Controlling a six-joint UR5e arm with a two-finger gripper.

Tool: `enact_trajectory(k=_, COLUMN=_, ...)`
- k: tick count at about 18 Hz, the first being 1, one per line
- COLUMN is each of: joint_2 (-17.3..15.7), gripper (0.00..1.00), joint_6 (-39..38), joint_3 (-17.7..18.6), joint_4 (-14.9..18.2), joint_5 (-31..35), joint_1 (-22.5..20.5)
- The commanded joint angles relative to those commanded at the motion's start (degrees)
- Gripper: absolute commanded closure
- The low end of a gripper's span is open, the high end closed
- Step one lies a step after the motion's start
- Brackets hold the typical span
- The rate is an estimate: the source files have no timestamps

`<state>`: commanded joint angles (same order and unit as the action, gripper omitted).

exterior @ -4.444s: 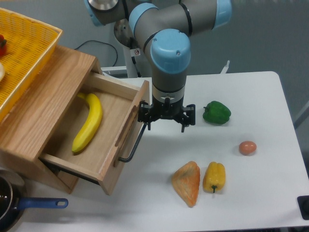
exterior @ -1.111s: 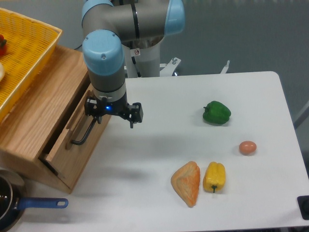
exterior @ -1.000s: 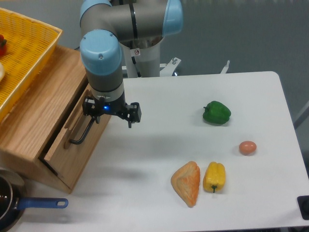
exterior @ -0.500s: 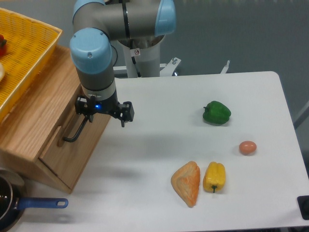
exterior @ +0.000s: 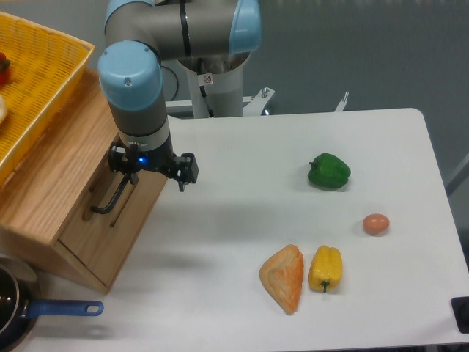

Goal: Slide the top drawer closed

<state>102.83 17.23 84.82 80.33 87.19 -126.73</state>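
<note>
Jaws spread wide and empty, the gripper (exterior: 152,171) has one black finger against the thin metal bar handle (exterior: 108,199). That handle fronts the top drawer (exterior: 121,207), flat pale oak, sitting flush in the wooden cabinet (exterior: 55,172).

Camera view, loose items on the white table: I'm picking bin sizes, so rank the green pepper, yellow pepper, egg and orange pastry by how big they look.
1. orange pastry
2. green pepper and yellow pepper: look about alike, so unranked
3. egg
</note>
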Motion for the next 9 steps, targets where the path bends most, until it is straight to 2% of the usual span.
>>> enact_trajectory(k=3, joint_2=-0.2, gripper=0.0, joint_6=2.8, joint_3=0.1, joint_4=0.1, joint_5=0.0, joint_1=-2.5)
enact_trajectory(k=9, joint_2=-1.4, gripper=0.0, joint_6=19.7, joint_3=0.6, joint_4=2.3, joint_5=0.3, joint_1=-9.7)
